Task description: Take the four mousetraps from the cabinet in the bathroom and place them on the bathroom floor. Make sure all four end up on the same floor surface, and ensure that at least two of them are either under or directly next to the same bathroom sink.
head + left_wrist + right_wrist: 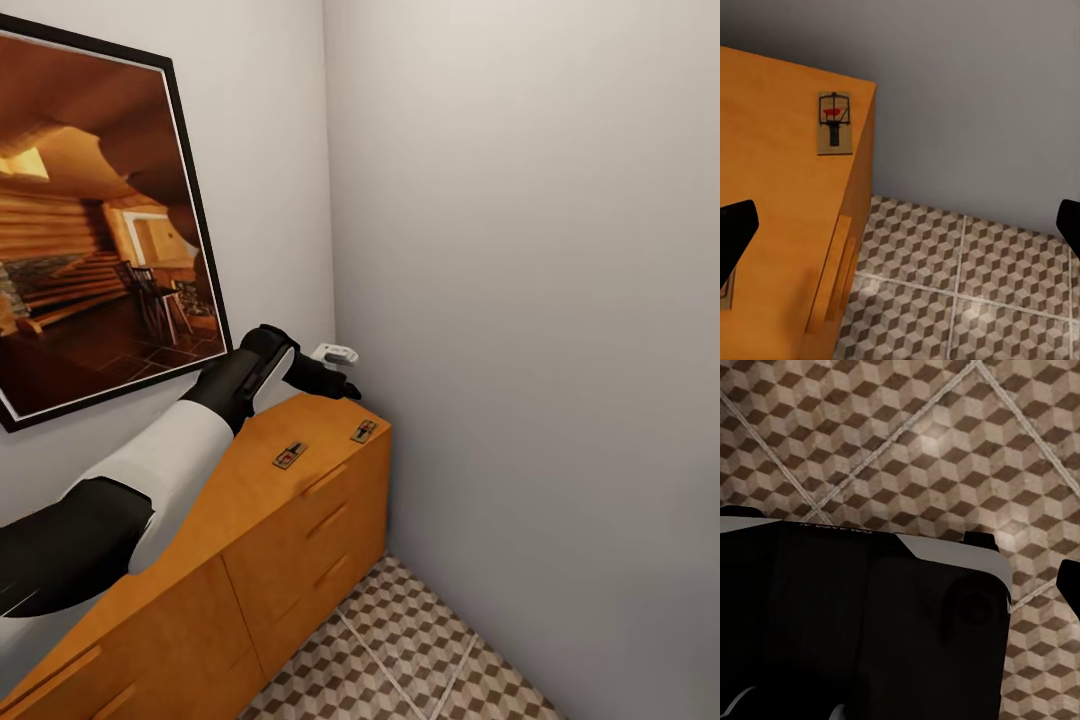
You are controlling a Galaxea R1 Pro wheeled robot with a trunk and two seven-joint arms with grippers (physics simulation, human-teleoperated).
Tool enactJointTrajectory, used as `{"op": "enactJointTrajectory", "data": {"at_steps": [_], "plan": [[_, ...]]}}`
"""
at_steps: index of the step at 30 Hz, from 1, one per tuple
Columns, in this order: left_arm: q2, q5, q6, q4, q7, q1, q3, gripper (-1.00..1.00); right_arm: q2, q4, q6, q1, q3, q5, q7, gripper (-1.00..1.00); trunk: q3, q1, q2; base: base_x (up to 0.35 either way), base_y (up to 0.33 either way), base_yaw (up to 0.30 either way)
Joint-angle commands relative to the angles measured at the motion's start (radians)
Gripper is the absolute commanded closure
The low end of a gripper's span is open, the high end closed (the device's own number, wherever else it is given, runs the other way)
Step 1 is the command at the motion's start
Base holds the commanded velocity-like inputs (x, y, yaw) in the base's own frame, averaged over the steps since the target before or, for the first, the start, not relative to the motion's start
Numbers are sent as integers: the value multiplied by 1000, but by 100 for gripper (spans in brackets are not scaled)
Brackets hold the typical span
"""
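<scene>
In the head view the left arm reaches forward over the cabinet (300, 520), an orange-brown chest whose top runs toward the far corner of the room, and the left gripper (338, 384) hangs above its far end, close to the back wall; from here I cannot tell how far its fingers are spread. Two mousetraps lie flat on the cabinet top near its front edge: one mousetrap (290, 455) sits nearer the robot, the other mousetrap (364, 431) sits at the far right corner, and both lie apart from the gripper. A large framed picture (90, 230) hangs on the wall to the left, a small white fitting (335, 352) is part of the left gripper, and the bathroom floor (400, 650) with its cube-pattern tiles shows below the drawers. In the left wrist view the dark fingers (735, 225) stand wide apart at the two sides of the picture with nothing between them; the far mousetrap (834, 122) lies on the cabinet top near its corner, and a drawer handle (840, 262) shows above the tiles. In the right wrist view the tiled floor (907, 442) lies beyond the robot's own dark body (862, 622); one dark fingertip (1070, 581) of the right gripper shows at the edge, and I cannot tell how open it is.
</scene>
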Motion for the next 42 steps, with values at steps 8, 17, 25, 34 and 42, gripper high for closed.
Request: {"op": "enactJointTrajectory", "data": {"at_steps": [8,17,25,34,42], "plan": [[1,9,4,2,5,6,-3,-100,0,2,-4,-1,8,-11,3,-100,-2,1,-2,0,0,0],[1,9,3,13,5,11,-3,-100,0,2,-4,-1,8,-11,3,-100,-2,1,-2,149,58,0],[1,9,3,24,6,12,-3,-100,0,2,-4,-1,8,-11,3,-100,-2,1,-2,287,53,0],[1,9,3,25,6,13,-3,-100,0,2,-4,-1,8,-11,3,-100,-2,1,-2,96,6,0],[1,9,3,26,6,15,-3,-100,0,2,-4,-1,8,-11,3,-100,-2,1,-2,104,-55,0]]}}
